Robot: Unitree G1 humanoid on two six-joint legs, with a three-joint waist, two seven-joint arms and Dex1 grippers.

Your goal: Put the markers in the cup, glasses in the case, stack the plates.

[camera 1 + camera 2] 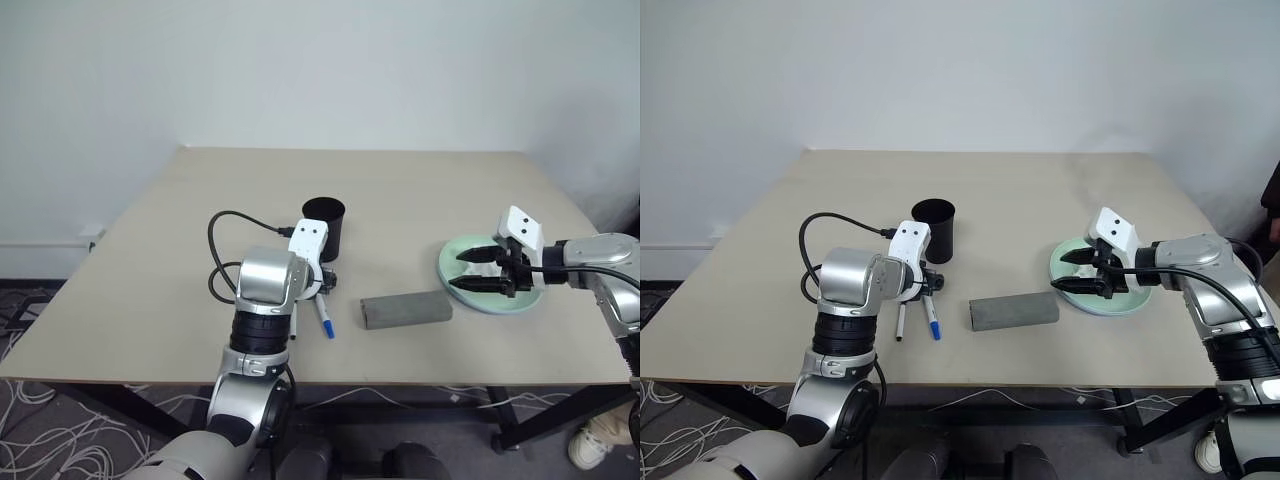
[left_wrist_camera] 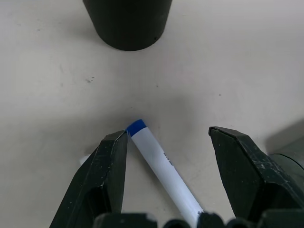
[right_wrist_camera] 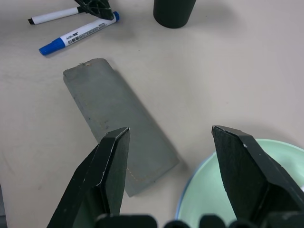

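Straddling the blue-capped white marker (image 2: pixel 159 164) with released fingers, left gripper (image 2: pixel 166 156) sits at the black tapered cup's (image 2: pixel 127 21) six o'clock; pinching the barrel comes next. Right gripper (image 3: pixel 171 161), spread and empty, hovers over the stacked round plates (image 3: pixel 216 190).

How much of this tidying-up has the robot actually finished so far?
Done, it seems: the pale green plate sits on the light blue one, and the grey case lies closed; whether the glasses are inside cannot be seen. In hand: the open left gripper straddles the blue-capped marker on the table. Left: both markers, including the black-capped one, must go into the black cup.
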